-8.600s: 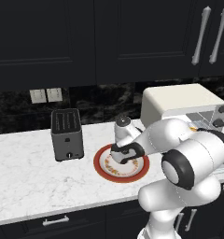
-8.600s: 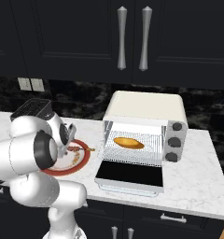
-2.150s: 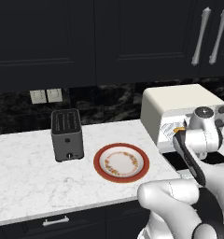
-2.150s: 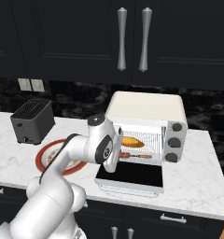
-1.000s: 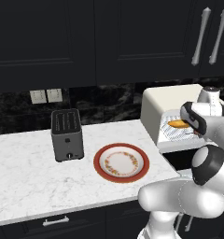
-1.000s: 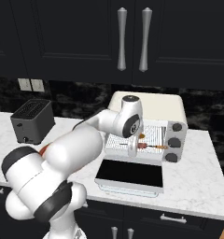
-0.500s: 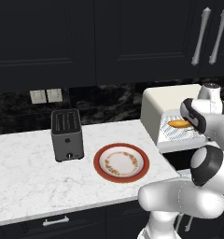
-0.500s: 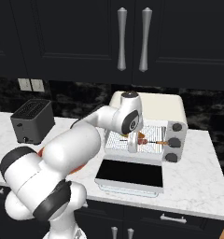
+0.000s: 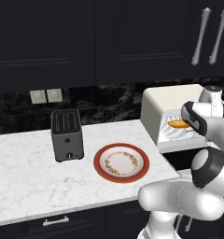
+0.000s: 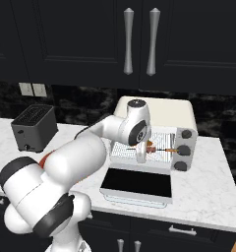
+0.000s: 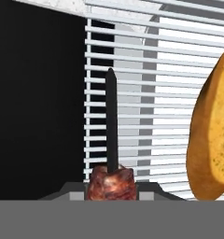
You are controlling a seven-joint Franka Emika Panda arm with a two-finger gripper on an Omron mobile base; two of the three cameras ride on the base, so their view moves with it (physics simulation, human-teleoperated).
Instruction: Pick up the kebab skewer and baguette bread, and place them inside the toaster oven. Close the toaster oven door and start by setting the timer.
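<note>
The cream-white toaster oven (image 10: 159,114) stands with its dark glass door (image 10: 137,183) folded down flat. My gripper (image 10: 140,156) reaches into the oven mouth over the wire rack (image 11: 156,93), shut on the kebab skewer (image 10: 157,146). In the hand view a reddish-brown chunk (image 11: 111,183) sits between my fingertips, and the dark stick (image 11: 112,126) points away over the rack. The golden baguette bread (image 11: 214,140) lies on the rack just beside the skewer. It shows as an orange loaf (image 9: 179,124) inside the oven (image 9: 170,100) in the left base view.
A red-rimmed plate (image 9: 122,162) lies bare on the white marble counter (image 9: 30,172), left of the oven. A dark grey slot toaster (image 9: 66,134) stands further left. Grey knobs (image 10: 185,148) line the oven's right side. Dark cabinets hang above.
The arm has carried the skewer from the plate across to the oven. Over the last second the hand has sunk slightly toward the rack with the skewer still in it.
</note>
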